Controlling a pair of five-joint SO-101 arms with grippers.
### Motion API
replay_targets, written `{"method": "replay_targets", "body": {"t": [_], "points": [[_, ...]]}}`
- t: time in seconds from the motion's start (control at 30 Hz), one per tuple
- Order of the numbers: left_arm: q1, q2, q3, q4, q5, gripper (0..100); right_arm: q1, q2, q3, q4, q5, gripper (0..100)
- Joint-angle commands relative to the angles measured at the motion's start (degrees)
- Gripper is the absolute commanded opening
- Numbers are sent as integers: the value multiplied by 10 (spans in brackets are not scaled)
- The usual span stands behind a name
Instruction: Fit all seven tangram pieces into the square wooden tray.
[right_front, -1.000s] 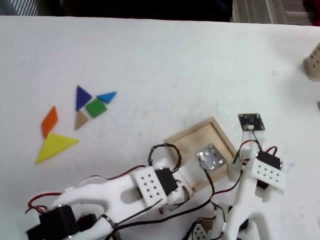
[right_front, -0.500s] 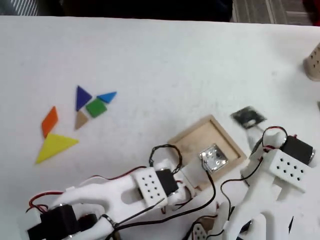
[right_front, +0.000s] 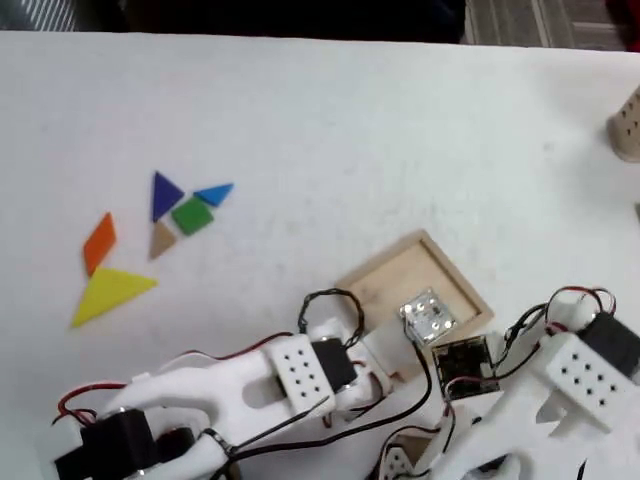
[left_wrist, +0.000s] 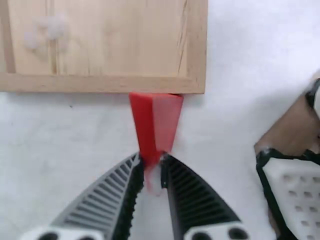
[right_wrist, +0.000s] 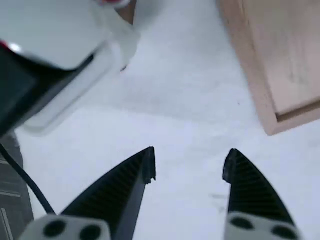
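Observation:
The square wooden tray (right_front: 388, 275) lies at the table's front centre with bare wood inside (left_wrist: 100, 40). My left gripper (left_wrist: 152, 167) is shut on a red piece (left_wrist: 155, 122), held on edge with its far end against the outside of the tray's near rim (left_wrist: 100, 84). In the high view the left arm (right_front: 300, 375) lies just left of the tray. My right gripper (right_wrist: 189, 165) is open over bare table, beside a corner of the tray (right_wrist: 272, 107); the right arm (right_front: 560, 375) is at the tray's right. Yellow (right_front: 108, 293), orange (right_front: 99, 241), tan (right_front: 161, 239), green (right_front: 192, 215), purple (right_front: 165, 194) and blue (right_front: 214, 193) pieces lie far left.
A perforated wooden object (right_front: 627, 125) stands at the right edge. Black and red cables (right_front: 330, 300) loop over the arms near the tray. Open white table stretches between the loose pieces and the tray.
The right arm has swung to the right and down, its wrist camera board dropping from behind the tray to its front right corner. The left arm and the pieces stayed put.

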Motion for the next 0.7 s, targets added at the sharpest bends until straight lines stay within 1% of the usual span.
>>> {"method": "replay_targets", "body": {"t": [0.0,0.1,0.2,0.27,0.3,0.33,0.4,0.5,0.57,0.67], "points": [[27,15,45,-6,-3,20,0,-58,-37,7,-33,216],[27,15,45,-6,-3,20,0,-95,-72,0,-132,216],[27,15,46,-12,-3,20,-3,-113,-85,-41,-236,215],[27,15,46,-14,-3,20,-4,-114,-91,-73,-304,195],[27,15,46,-14,-3,20,-2,-111,-96,-85,-326,178],[27,15,46,-14,-3,20,2,-107,-103,-87,-338,165],[27,15,46,-14,-3,20,35,-91,-119,-75,-349,156],[29,15,46,-13,-4,20,106,-75,-139,-60,-326,156],[42,15,46,-12,-4,20,148,-65,-141,-62,-313,156],[72,15,46,-11,-23,20,175,-51,-123,-73,-304,156]]}}
